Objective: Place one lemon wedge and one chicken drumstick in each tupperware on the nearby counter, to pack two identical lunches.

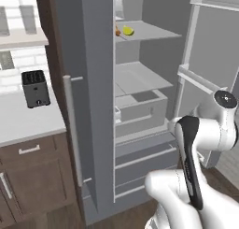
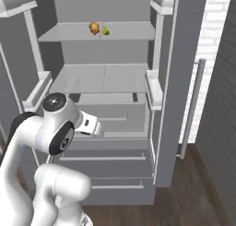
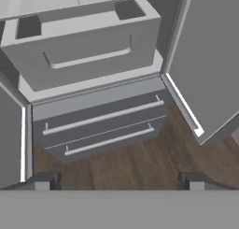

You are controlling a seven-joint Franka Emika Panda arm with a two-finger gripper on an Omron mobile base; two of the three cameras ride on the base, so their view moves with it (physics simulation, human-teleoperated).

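gripper (image 3: 119, 182) open; chicken drumstick (image 1: 116, 31) half-hidden behind fridge door (image 1: 86, 83).

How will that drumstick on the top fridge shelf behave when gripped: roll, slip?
The chicken drumstick looks lumpy and rounded, so it may well rock or roll on the flat fridge shelf if nudged. Its uneven surface could let it twist between the fingers. It sits right beside the lemon wedge, so a push would likely knock that too.
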